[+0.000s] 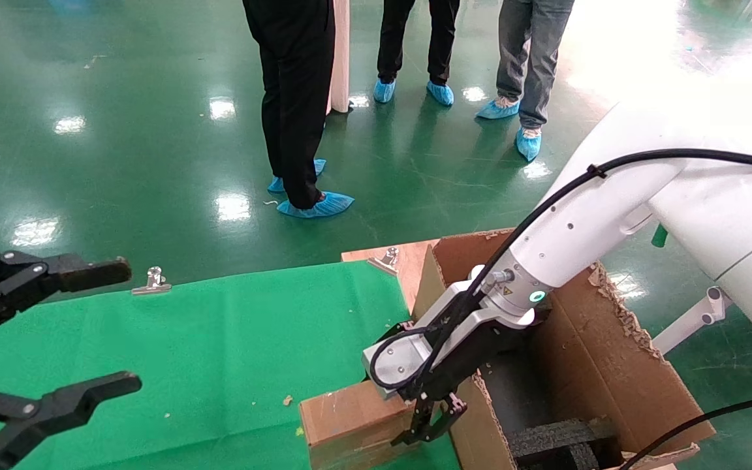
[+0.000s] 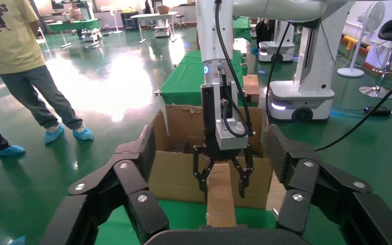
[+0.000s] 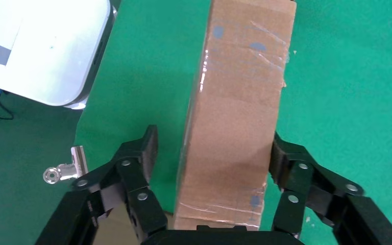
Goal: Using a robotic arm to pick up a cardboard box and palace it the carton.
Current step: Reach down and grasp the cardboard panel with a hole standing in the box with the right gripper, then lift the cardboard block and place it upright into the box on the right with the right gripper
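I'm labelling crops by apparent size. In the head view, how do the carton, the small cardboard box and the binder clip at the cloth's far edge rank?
Largest to smallest as they look in the head view:
1. carton
2. cardboard box, partly cut off by the frame edge and under the right gripper
3. binder clip

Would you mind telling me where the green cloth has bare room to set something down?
Bare cloth runs between the left gripper and the cardboard box. It is crowded where the right gripper straddles that box, hard against the carton.
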